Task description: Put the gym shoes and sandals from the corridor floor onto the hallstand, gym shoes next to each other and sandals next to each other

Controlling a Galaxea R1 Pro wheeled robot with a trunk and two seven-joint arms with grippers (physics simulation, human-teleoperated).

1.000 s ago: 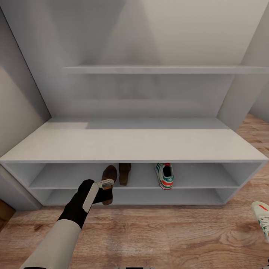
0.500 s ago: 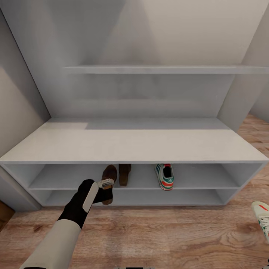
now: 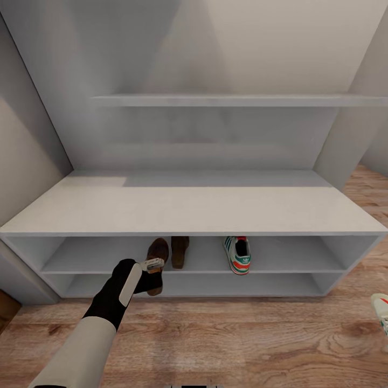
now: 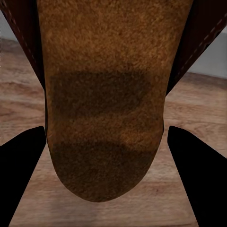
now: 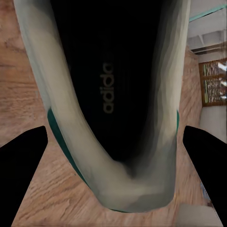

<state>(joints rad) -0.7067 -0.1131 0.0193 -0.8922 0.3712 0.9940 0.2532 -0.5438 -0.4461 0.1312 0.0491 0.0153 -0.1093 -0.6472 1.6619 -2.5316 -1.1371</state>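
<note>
Your left claw (image 3: 153,264) looks closed on the brown shoe (image 3: 157,257) at its heel; the right claw's grip on the soft sneaker (image 5: 113,104) is unclear.

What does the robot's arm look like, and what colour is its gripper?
The left arm has a smooth pale grey-white forearm, then a black wrist section with a light grey oval panel on it. The left gripper is small, with black fingers. In the left wrist view the fingers look plain black and wedge-shaped, and so do the right gripper's fingers. No cables show.
</note>
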